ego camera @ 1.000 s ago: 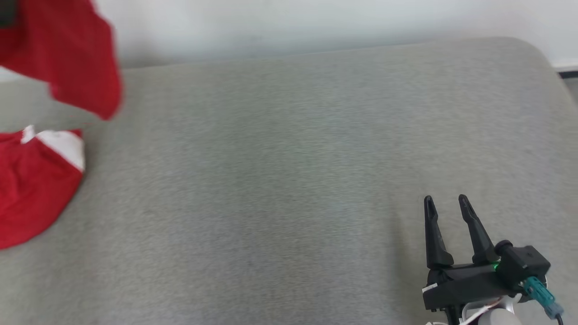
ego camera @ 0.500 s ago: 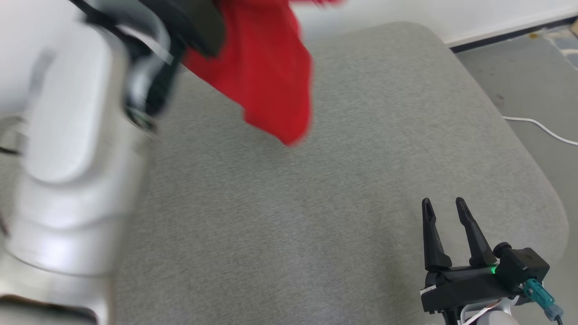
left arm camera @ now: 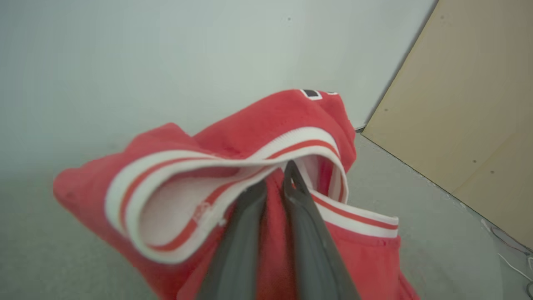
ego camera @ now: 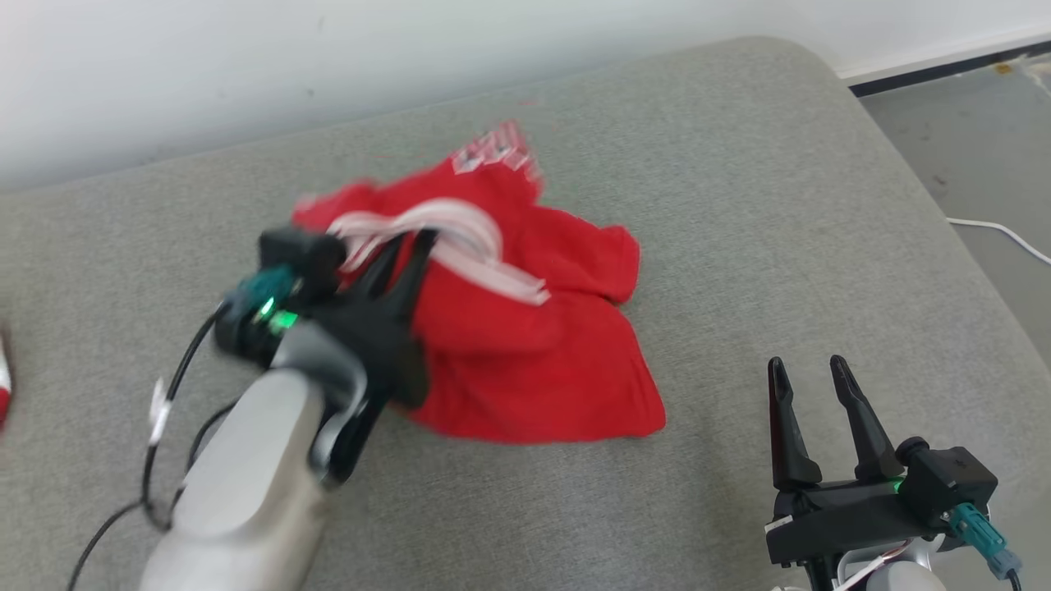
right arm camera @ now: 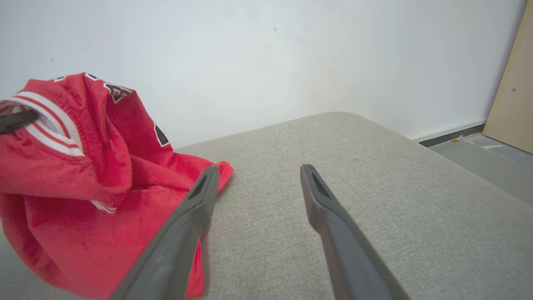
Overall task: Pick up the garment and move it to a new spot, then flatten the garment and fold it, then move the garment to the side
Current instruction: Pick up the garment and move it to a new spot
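The left hand [ego camera: 408, 240] pinches the crumpled garment's [ego camera: 534, 361] striped trim; its long axis slants toward the wall [ego camera: 246, 66]. The right hand [ego camera: 809, 365], right of it, gapes empty.

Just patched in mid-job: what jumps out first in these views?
A crumpled red garment with white-striped trim sits heaped in the middle of the grey table top. The left gripper is pinched on that trim at the heap's left side. The right gripper hovers open at lower right, apart from the cloth.
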